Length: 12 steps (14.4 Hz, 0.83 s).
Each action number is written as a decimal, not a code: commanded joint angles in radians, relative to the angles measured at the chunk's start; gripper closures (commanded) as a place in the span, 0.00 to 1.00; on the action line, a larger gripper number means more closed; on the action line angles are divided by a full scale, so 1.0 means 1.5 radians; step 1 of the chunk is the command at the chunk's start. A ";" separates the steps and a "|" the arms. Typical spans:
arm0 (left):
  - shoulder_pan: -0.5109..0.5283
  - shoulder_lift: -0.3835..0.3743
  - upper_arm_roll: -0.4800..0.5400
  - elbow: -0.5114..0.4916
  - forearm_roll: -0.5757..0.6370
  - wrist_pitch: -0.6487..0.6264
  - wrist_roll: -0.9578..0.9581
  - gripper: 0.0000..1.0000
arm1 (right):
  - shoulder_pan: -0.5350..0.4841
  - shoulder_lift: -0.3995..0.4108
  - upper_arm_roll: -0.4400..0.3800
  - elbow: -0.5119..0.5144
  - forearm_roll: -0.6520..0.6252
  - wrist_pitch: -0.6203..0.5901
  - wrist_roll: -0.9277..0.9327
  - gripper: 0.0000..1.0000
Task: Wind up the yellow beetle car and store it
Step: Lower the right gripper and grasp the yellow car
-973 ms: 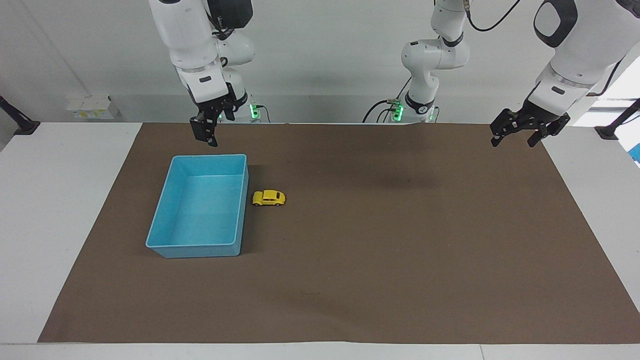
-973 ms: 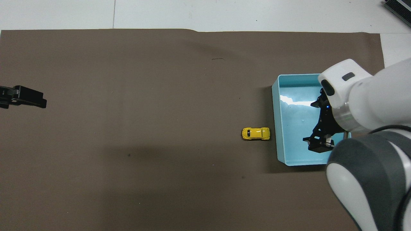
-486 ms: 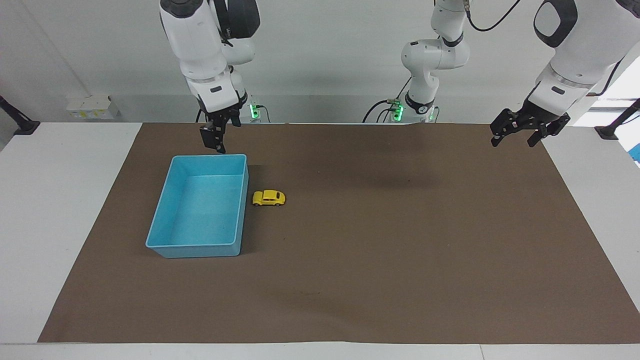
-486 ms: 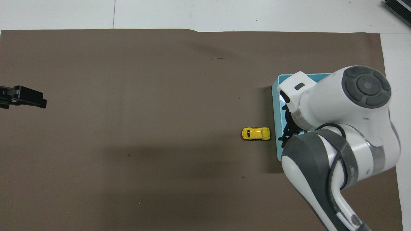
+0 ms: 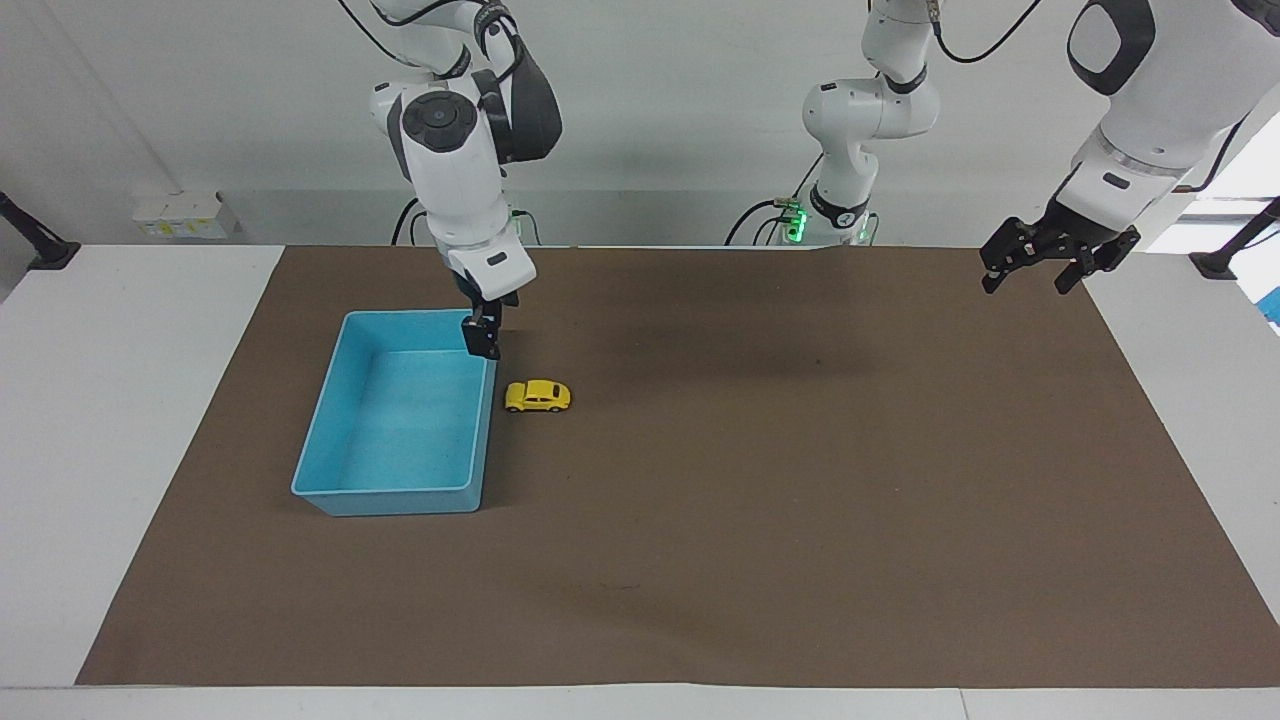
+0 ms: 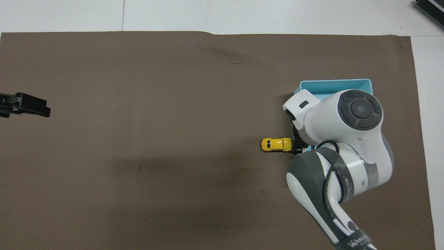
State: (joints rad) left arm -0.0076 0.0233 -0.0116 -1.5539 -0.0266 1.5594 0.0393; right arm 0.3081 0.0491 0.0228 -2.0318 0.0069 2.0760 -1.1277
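Note:
The yellow beetle car (image 5: 538,396) (image 6: 276,144) stands on its wheels on the brown mat, close beside the long wall of the light blue bin (image 5: 400,500) (image 6: 333,82). The bin holds nothing. My right gripper (image 5: 482,338) hangs fingers-down over the bin's rim at the corner nearest the car, a little above it and apart from the car. It is open and holds nothing. In the overhead view the right arm (image 6: 347,139) covers most of the bin and of that gripper. My left gripper (image 5: 1025,287) (image 6: 34,107) waits open above the mat's edge at the left arm's end.
The brown mat (image 5: 800,500) covers most of the white table (image 5: 100,400). A small white box (image 5: 180,213) sits at the table's edge near the right arm's base. Black clamp arms (image 5: 30,240) stand at both ends of the table.
The right arm has swung from the bin's robot-side end toward the car and come down. Its gripper now hangs over the bin's rim beside the car. The left arm and the car have not moved.

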 commanded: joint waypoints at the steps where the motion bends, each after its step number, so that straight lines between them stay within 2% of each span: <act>1: 0.005 -0.011 -0.005 -0.008 0.009 -0.008 -0.007 0.00 | 0.011 0.007 -0.001 -0.046 0.008 0.067 -0.016 0.00; 9: 0.005 -0.011 -0.004 -0.008 0.009 -0.007 -0.007 0.00 | 0.014 0.093 -0.001 -0.059 0.006 0.177 -0.019 0.00; 12: 0.005 -0.011 -0.004 -0.008 0.009 -0.007 -0.007 0.00 | 0.014 0.100 -0.002 -0.061 0.000 0.183 -0.021 0.00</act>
State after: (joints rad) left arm -0.0076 0.0233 -0.0116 -1.5539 -0.0266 1.5586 0.0391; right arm 0.3300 0.2036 0.0231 -2.1119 0.0057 2.3374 -1.1283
